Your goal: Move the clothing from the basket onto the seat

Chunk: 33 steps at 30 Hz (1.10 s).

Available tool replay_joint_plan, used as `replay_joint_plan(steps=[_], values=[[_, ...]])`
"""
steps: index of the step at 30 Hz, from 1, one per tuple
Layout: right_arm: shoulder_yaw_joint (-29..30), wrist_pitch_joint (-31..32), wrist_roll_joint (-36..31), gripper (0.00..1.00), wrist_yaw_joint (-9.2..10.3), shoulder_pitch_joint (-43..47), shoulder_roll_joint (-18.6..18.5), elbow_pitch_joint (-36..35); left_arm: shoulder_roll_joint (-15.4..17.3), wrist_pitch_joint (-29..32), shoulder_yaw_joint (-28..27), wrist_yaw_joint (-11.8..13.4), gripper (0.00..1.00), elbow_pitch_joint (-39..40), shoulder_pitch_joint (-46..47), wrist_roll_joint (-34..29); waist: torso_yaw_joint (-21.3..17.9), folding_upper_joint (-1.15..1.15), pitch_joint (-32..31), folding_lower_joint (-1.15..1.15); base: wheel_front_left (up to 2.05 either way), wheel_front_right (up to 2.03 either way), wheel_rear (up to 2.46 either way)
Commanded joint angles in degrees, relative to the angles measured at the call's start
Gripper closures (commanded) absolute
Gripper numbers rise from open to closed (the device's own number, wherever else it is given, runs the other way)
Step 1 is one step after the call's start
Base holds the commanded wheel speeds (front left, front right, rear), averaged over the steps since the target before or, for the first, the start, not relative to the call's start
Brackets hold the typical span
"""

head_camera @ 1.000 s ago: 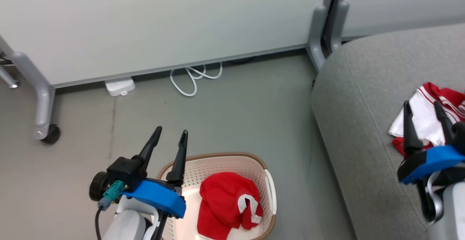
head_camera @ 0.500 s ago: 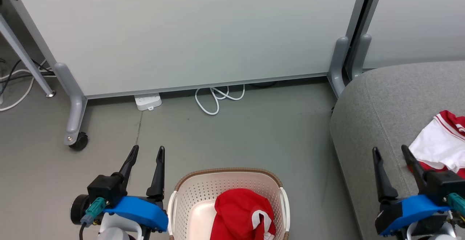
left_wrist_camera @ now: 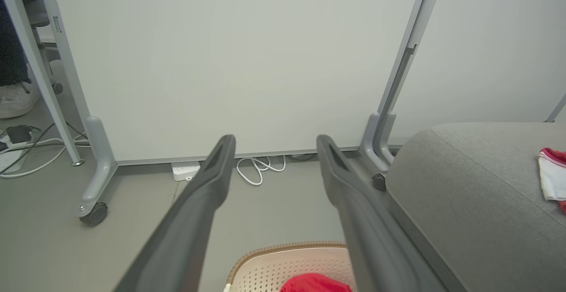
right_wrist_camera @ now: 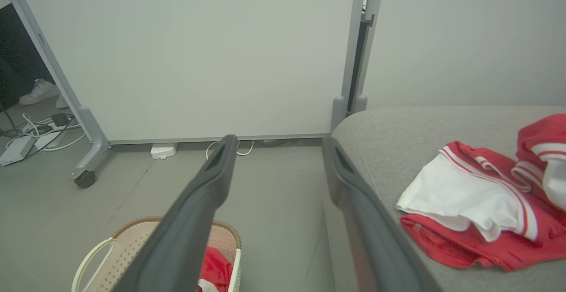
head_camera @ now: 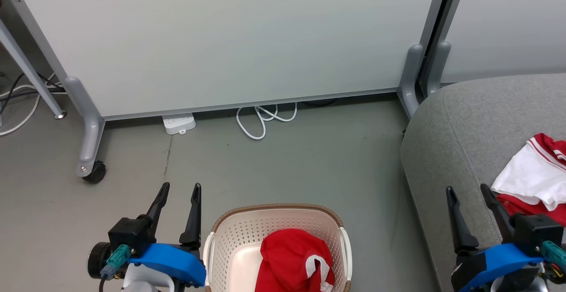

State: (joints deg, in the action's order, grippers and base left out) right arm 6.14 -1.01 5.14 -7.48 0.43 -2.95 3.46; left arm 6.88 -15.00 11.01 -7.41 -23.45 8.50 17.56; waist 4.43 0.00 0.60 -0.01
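Note:
A red garment with a white panel lies bunched in the cream basket at the bottom centre of the head view. The basket and its red cloth also show in the right wrist view. Another red-and-white garment lies on the grey seat at the right. My left gripper hangs open and empty just left of the basket. Over the seat's front edge my right gripper is open and empty, left of that garment.
A white partition panel on wheeled grey feet stands behind the bare grey floor. A white power strip and a looped white cable lie at its base. More cables and a person's shoe are at the far left.
The head camera swung left and pulled back, so the whole picture shifted. Both grippers sit lower in view, still open. The right one now stands left of the garment on the seat.

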Motion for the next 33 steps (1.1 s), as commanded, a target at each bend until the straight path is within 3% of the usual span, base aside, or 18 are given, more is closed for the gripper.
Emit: replay_joint_plan(steps=[1, 18, 33], values=[[-0.36, 0.25, -0.11, 0.0, -0.02, 0.69, 0.09, -0.23, -0.11, -0.27, 0.08, -0.09, 0.0, -0.1, -0.05, 0.0, -0.07, 0.0, 0.09, 0.01, 0.0, 0.0, 0.0], [-3.35, -0.5, 1.38, 0.0, -0.02, -2.57, 0.08, 0.43, -0.34, -0.27, 0.68, -0.09, 0.0, 0.18, 1.28, 0.37, -3.1, 0.0, 3.61, 0.01, 0.0, 0.0, 0.0], [-8.17, -2.82, 1.85, 0.0, -0.03, -15.95, 0.07, -1.34, 2.05, -0.23, 5.98, -0.09, 0.0, -3.59, 12.07, 0.55, -11.9, 0.0, 26.09, 0.01, 0.0, 0.0, 0.0]])
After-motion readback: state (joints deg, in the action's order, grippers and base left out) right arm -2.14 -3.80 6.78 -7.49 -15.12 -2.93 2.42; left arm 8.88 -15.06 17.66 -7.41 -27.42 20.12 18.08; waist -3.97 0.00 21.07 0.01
